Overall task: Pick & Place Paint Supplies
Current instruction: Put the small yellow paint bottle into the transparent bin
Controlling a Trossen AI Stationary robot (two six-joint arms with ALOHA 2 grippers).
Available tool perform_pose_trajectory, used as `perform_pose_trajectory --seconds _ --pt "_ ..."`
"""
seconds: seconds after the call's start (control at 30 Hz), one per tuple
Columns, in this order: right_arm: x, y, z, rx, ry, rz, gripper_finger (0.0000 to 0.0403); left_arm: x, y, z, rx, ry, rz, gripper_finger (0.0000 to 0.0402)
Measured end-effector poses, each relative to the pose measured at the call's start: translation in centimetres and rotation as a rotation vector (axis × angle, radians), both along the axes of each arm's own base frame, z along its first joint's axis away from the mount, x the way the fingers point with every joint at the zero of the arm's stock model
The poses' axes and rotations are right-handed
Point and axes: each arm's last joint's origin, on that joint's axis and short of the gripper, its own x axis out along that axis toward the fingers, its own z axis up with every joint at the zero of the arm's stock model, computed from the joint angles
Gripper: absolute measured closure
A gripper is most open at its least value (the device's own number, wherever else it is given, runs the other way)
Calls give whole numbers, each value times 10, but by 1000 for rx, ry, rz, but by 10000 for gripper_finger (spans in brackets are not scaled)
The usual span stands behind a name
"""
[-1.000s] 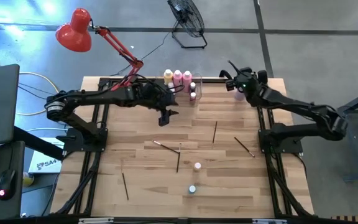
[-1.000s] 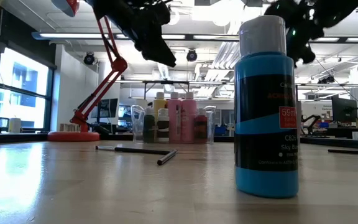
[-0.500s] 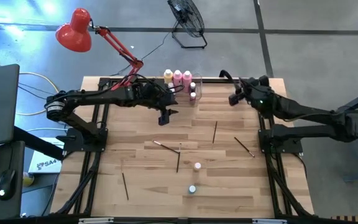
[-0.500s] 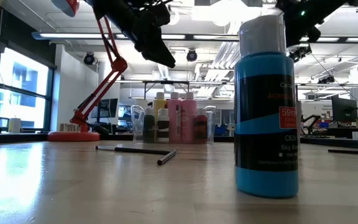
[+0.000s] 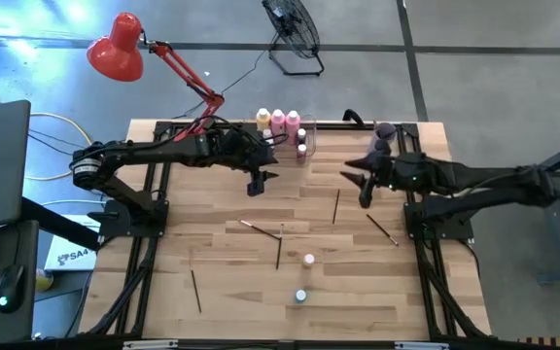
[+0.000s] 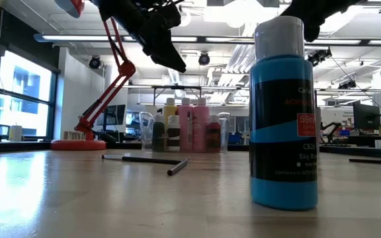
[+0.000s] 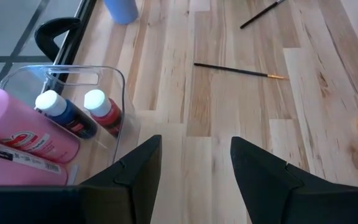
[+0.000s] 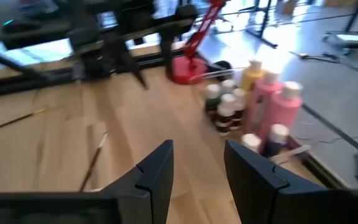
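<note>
although much has been gathered, the task is judged only partly done. the tall pink and yellow-orange bottles and several tiny white-capped bottles are seen standing in the clear bin at the table's far edge. five paintbrushes are left scattered on the wood, and two small bottles are left standing near the front, the blue one among them. the left gripper is held above bare table just beside the bin, fingers spread, nothing pinched. the right gripper is carried over the table near one brush, fingers parted and empty.
</note>
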Motion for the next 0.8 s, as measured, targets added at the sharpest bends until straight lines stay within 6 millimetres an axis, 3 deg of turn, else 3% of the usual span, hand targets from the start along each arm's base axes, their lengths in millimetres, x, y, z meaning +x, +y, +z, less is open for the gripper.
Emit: perform_pose_trajectory --seconds 0.27,0.57,0.8 --pt "17 4 -14 33 75 20 283 0 0 0 -21 -5 14 211" --pt "43 6 -24 18 72 124 390 4 0 6 -16 -79 0 211" --pt "54 7 -28 9 59 195 395 5 0 7 -17 -90 -4 241"
